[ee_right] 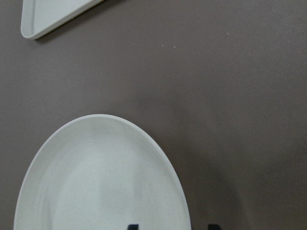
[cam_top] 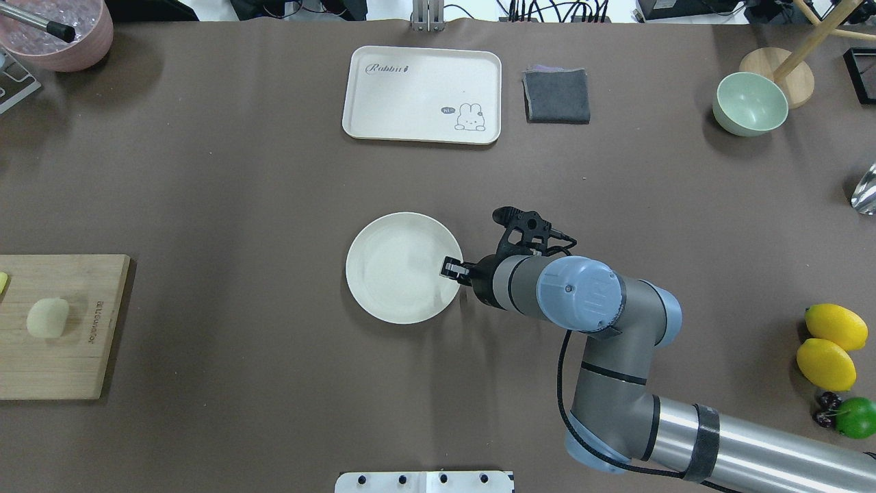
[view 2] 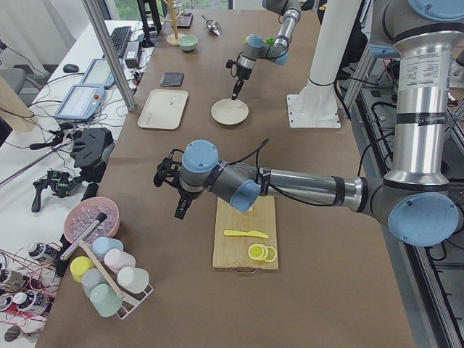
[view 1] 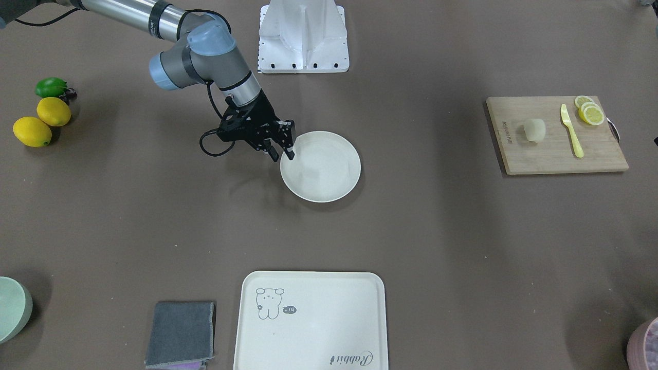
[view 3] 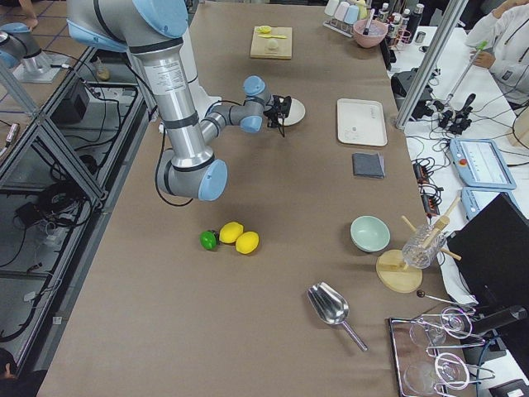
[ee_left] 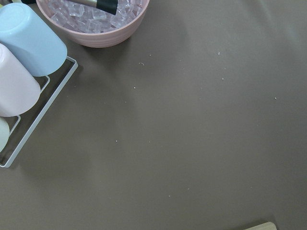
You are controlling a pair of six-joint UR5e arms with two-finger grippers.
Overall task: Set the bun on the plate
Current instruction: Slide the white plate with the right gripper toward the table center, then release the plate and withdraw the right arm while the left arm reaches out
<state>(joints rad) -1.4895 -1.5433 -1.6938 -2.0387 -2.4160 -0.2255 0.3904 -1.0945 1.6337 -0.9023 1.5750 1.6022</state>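
My right gripper has its jaws apart, straddling the rim of the plate. In the wrist view one fingertip sits over the dish's inside and the other over bare table, with the rim running between them. Whether either pad touches the rim I cannot tell. I read this stance as just having let go of the edge on my right arm's side, after steadying or shifting the plate. It also leaves the whole dish open for something to come down from the other side. The plate is bare and lies mid-table, where I judge both arms can reach it.

My left gripper shows only in the side view, hanging fingers-down over bare table just beside the cutting board. How its jaws stand I cannot tell. Its wrist camera sees the table, a pink bowl of ice and only a corner of the board, so it is not above anything it could pick up.

The bun lies on that board, with a yellow knife and lemon slices apart from it toward the board's other end. It is well apart from the plate, out on my left, so I judge the fetch falls to the left arm. The bun looks soft and should want a light squeeze. The placing is not yet begun.
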